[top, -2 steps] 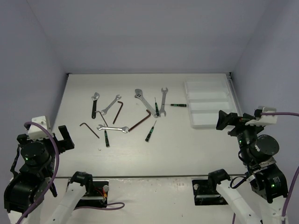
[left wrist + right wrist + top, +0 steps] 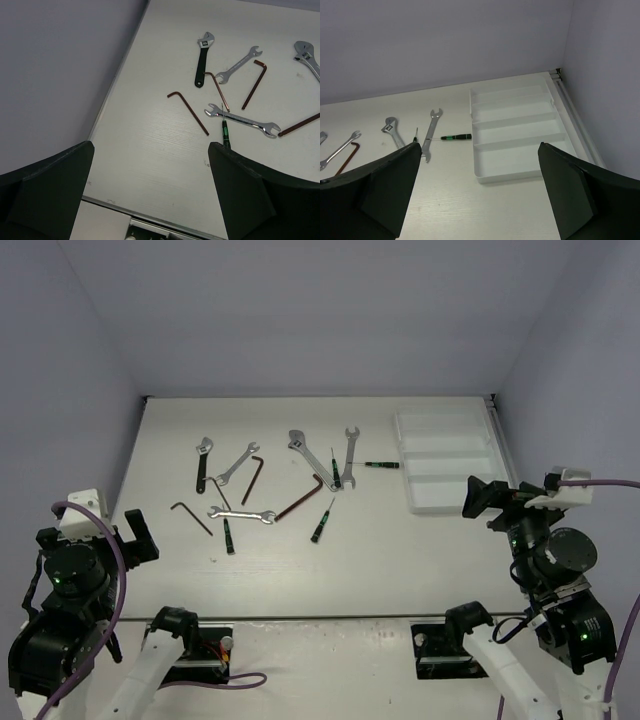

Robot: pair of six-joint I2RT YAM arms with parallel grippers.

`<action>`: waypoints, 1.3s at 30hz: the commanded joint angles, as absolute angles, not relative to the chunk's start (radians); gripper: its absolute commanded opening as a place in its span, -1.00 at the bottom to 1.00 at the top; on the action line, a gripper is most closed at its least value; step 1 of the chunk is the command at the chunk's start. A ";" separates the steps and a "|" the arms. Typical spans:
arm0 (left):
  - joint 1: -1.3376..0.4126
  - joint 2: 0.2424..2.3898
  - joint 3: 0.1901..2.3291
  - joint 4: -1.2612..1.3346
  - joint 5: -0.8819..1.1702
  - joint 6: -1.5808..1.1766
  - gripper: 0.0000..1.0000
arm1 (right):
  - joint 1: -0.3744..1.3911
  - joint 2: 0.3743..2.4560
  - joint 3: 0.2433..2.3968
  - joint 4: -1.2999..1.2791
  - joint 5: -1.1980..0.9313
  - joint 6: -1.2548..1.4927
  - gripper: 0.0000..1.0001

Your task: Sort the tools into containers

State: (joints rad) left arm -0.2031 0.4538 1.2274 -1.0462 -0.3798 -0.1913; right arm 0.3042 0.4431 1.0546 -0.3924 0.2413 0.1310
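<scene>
— Where is the left gripper (image 2: 150,150) sitting?
— It is hovering over the table's (image 2: 380,560) near left corner, jaws standing wide apart, gripping nothing.
— And the tools (image 2: 270,485)?
— They are lying scattered mid-table, one screwdriver (image 2: 382,465) just beside the tray (image 2: 440,480).
— The right side?
— The tray is resting far right; the right gripper (image 2: 480,146) is hanging near it, spread wide, holding nothing.

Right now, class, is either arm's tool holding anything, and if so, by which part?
Nothing is held. The left tool and the right tool both stand open and empty; the wrenches, hex keys and screwdrivers lie loose on the table.
</scene>
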 commanded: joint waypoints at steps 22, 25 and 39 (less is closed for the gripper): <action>-0.206 0.543 1.282 -1.088 -0.432 -0.237 0.95 | 0.516 1.252 1.072 -0.329 0.180 0.703 0.76; -0.206 0.543 1.274 -1.087 -0.424 -0.252 0.95 | 0.622 1.396 1.116 -0.325 0.228 0.809 0.67; -0.246 0.530 1.237 -1.085 -0.391 -0.284 0.95 | 0.814 1.831 1.268 -0.314 0.310 1.173 0.27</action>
